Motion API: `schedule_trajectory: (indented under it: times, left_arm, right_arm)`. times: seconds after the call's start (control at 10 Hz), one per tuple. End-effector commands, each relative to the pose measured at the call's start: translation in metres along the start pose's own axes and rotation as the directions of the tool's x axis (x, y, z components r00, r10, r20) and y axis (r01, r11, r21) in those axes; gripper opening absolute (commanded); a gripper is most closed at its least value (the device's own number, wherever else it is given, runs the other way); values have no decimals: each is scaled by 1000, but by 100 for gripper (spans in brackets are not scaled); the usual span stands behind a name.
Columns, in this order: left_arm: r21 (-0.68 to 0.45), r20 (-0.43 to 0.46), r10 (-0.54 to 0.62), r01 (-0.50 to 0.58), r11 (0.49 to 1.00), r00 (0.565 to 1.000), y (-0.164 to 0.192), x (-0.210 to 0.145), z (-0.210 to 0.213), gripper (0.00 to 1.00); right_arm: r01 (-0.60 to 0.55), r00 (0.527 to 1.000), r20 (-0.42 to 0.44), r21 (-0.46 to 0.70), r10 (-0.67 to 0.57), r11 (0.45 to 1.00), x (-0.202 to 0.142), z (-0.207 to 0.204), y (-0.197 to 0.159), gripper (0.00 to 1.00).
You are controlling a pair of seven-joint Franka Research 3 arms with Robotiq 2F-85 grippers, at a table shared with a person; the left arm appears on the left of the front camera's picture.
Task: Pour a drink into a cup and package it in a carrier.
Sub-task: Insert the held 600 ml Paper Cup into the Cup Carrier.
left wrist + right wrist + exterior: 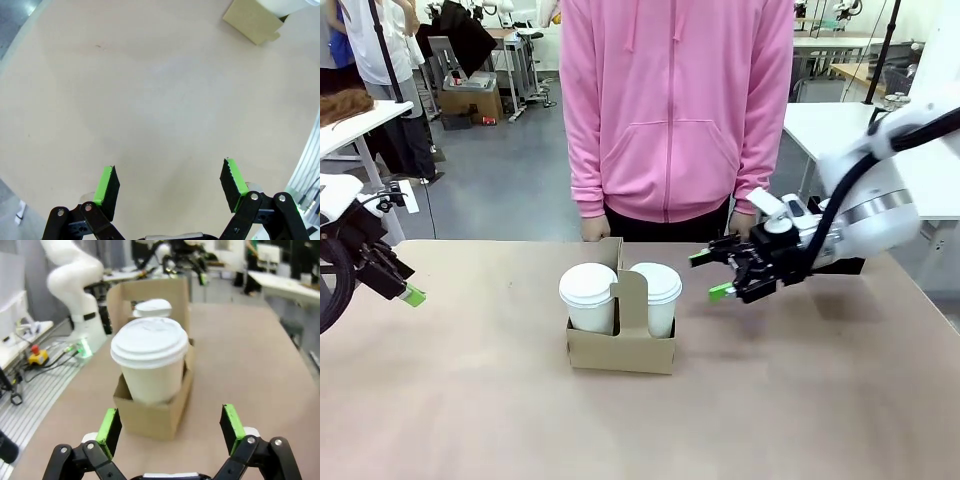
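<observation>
- The cardboard carrier [620, 350] stands near the middle of the table [470, 420], with a white lidded paper cup in each of its two slots: the left cup [588, 297] and the right cup [657, 297], one on either side of the upright handle panel [632, 300]. Seated down in the slots, the cups are kept upright and apart.
- In the right wrist view the nearer cup [150, 360] sits straight in its slot, lid on, so the packing looks done or nearly so.
- The right gripper [712, 274] hangs just beside the right cup, jaws spread wide and empty, fingers pointed at it but clear of it; that fits a cup set down and let go.
- The left gripper [408, 292] is well off at the table's left edge, jaws wide apart over bare tabletop, gripping nothing, out of the way.
- A person in a pink hoodie [675, 110] stands at the far side behind the carrier, probably waiting to take it.
</observation>
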State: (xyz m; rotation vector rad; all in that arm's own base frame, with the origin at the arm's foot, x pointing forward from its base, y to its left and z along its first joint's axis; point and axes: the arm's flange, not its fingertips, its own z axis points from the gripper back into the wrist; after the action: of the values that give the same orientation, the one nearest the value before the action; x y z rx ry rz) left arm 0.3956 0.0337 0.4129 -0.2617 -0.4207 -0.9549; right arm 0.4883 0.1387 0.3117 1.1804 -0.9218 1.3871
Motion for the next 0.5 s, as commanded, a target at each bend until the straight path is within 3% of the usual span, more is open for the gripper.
schedule_trajectory:
  times: [0.0,0.2,0.4]
  left_arm:
    - [-5,2,-1,1,1000,1000,-1,0,0,100]
    - [-5,2,-1,1,1000,1000,-1,0,0,100]
    - [-5,2,-1,1,1000,1000,-1,0,0,100]
  right_arm:
    - [192,978,-45,-197,-205,961,16,63,31,100]
    - [353,925,-23,-317,-379,880,17,119,65,100]
    - [426,887,14,-412,-462,806,7,155,102,100]
